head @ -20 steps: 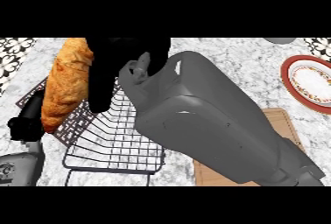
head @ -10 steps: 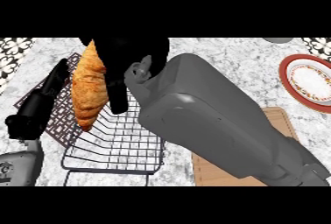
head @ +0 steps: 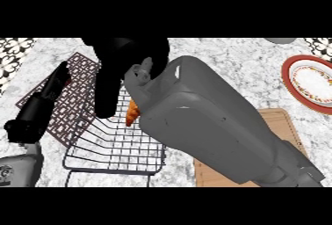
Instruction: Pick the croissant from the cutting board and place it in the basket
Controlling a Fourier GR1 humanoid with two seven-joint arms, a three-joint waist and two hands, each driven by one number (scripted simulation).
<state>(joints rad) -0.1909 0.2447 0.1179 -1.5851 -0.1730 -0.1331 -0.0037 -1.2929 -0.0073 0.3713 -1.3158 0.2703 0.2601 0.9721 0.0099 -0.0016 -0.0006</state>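
The croissant [head: 131, 112] is showing only as an orange sliver under the curled fingers [head: 107, 103] of the right hand [head: 126, 57], which have let it go in the wire basket [head: 110, 151]; judged: fingers have already opened, releasing it into the basket; the left hand [head: 39, 110] is resting left of them, fingers straight; a patterned mat [head: 81, 70] is lying beneath on the marble counter [head: 227, 57]; the cutting board [head: 282, 125] and a plate [head: 311, 83] are sitting well right.

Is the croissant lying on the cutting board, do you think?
No, the croissant shows in the basket by the right hand, off the cutting board.
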